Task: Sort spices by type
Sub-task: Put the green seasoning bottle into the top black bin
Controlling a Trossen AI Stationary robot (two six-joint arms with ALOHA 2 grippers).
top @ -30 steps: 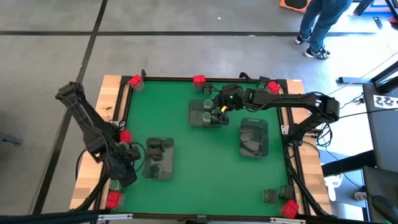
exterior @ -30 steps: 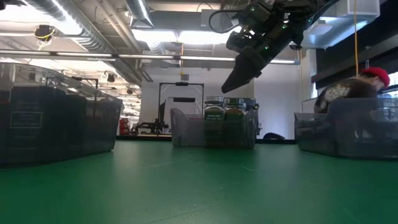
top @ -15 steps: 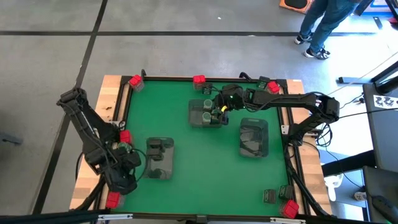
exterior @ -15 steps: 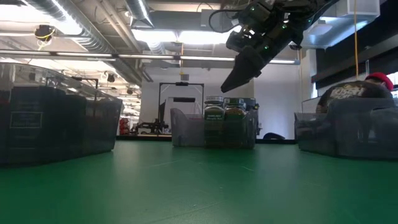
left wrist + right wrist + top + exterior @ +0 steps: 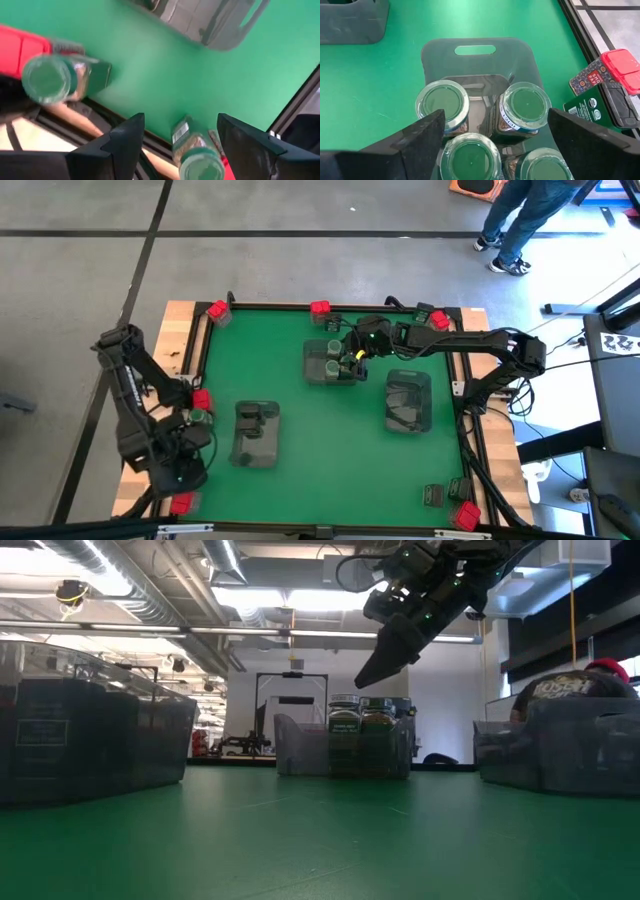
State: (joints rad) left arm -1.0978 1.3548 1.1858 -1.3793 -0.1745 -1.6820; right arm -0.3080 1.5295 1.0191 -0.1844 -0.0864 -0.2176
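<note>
My left gripper (image 5: 180, 472) (image 5: 178, 118) hangs open, pointing down over the table's near left edge. Below it stands a green-lidded jar (image 5: 196, 156), seen between the fingers but apart from them. Another jar (image 5: 48, 80) (image 5: 197, 417) and a red box (image 5: 20, 47) (image 5: 202, 398) stand at the left edge. My right gripper (image 5: 355, 360) (image 5: 496, 114) (image 5: 372, 675) stands open above the middle grey tray (image 5: 312, 370), which holds several green-lidded jars (image 5: 442, 102).
A grey tray (image 5: 255, 435) with dark tins lies at the near left, another tray (image 5: 408, 402) at the right. Red boxes (image 5: 320, 308) and tins sit along the table's far edge and at its near right corner (image 5: 467, 515). A person stands beyond the far right.
My left gripper has drawn away from the near left tray toward the table's near left corner, rising a little and turning as it went. Its fingers have kept their gap.
</note>
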